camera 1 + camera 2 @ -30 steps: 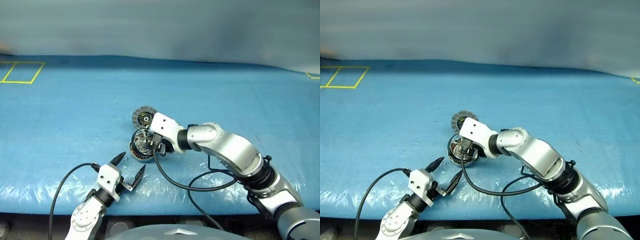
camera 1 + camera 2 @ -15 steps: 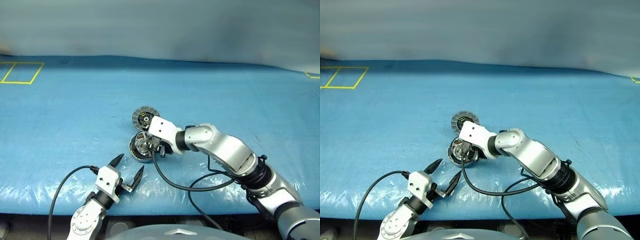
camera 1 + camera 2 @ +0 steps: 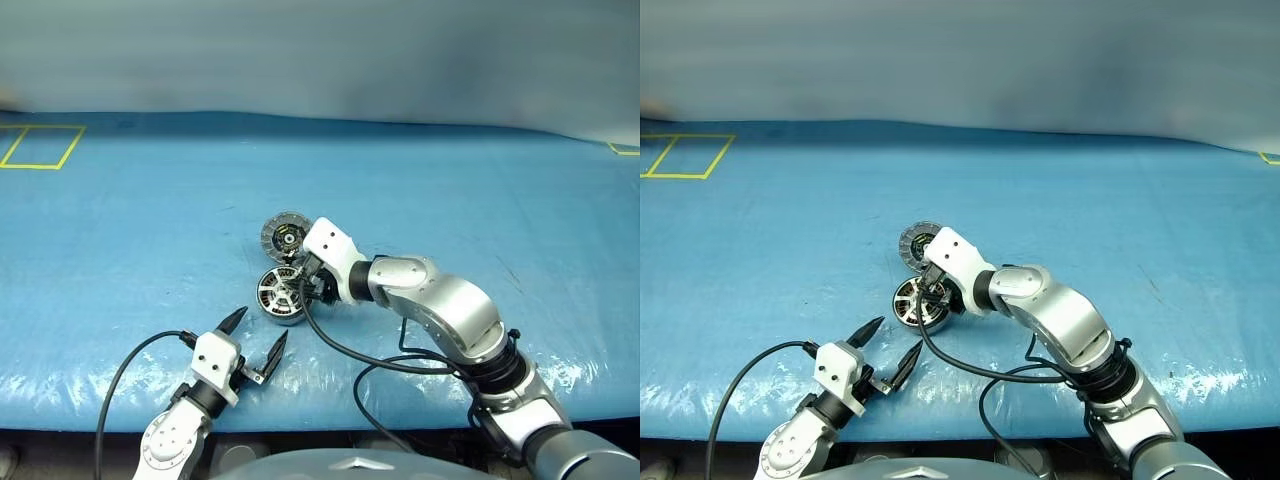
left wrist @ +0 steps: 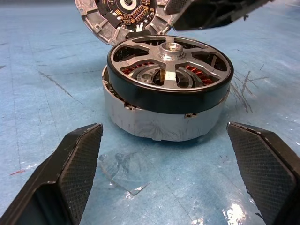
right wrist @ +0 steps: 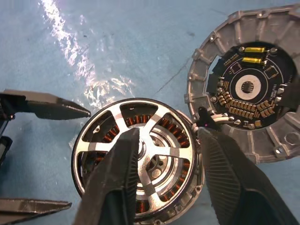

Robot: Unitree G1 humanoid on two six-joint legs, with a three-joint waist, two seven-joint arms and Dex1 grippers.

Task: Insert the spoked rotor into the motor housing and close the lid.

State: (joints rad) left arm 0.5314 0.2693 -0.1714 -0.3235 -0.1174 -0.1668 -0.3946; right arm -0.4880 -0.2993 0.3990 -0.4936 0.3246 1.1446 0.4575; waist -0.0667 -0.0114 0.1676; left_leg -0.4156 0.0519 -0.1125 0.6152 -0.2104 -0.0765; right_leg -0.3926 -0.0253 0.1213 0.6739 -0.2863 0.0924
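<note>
Nearest to me, my left pincer (image 3: 254, 343) hangs low over the blue tabletop (image 3: 120, 230) with its two black fingers spread wide and nothing between them, aimed at the motor housing (image 4: 159, 123) just ahead of it but not touching it. The housing stands upright on the tabletop, and the spoked rotor (image 4: 171, 65) already sits in its mouth: I see the dark ring, the silver spokes and hub, and the copper windings showing through the gaps. From the left wrist view the ring still stands proud of the silver wall and looks a little off-level (I judge it entered but not fully seated, though I cannot be sure from this angle). My right pincer (image 5: 171, 154) is poised over the rotor, fingers partly apart, one over a spoke near the hub and the other at the rim; I cannot tell whether they press on the rotor or only hover, and they do not look clamped on anything. Just beyond the housing, touching or nearly touching its far edge, stands the lid (image 3: 283, 236), propped on its edge with its dark circuit face tilted toward me and its ribbed rim around it, not yet lifted. So the insertion is mostly done; what is left, as I judge it, is pressing the rotor home and closing the lid over the housing.
</note>
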